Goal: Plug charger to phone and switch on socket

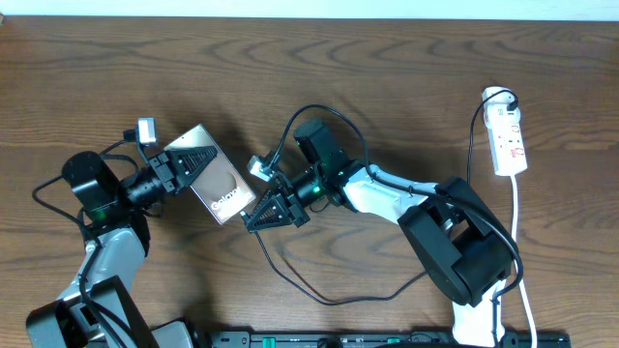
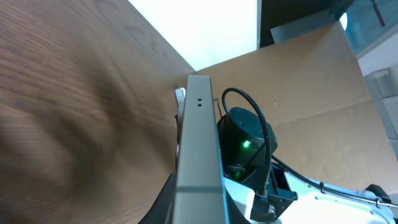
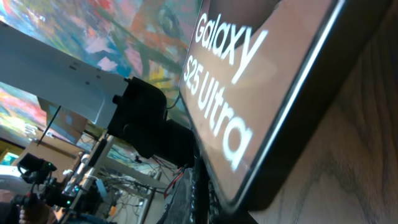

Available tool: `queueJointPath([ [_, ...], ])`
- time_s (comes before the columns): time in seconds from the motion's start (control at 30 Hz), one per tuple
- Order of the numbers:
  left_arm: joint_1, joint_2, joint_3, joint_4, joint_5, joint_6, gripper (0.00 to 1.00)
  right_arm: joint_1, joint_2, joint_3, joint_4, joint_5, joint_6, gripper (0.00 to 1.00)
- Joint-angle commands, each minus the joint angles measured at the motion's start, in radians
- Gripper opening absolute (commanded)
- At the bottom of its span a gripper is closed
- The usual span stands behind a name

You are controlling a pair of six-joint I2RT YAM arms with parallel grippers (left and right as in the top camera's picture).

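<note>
The left claw (image 1: pixel 179 166) clamps the phone (image 1: pixel 221 184) by one edge over the bench (image 1: pixel 387 77). The right claw (image 1: pixel 253 220), pinched on the charger (image 1: pixel 319 295) tip, sits just beside the phone's lower corner. Well off right lies the socket (image 1: pixel 509 138).

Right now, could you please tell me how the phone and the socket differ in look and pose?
The phone is a brown slab with white lettering; the socket is white with red marks. The phone sits clamped in the left gripper, lying at a diagonal; the socket lies free far to the right, running almost straight up the overhead view. Both are flat, elongated rectangles.
</note>
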Motion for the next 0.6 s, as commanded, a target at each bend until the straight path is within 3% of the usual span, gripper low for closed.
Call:
queueJointPath([
  [0.0,-0.033,-0.003,-0.001,0.012,0.024,0.013,0.08,0.011,0.009,-0.003,0.003,-0.011,0.005,0.01],
  [0.57,-0.049,-0.003,-0.001,0.012,0.009,0.032,0.07,0.01,0.009,-0.003,0.001,-0.01,0.003,0.01],
])
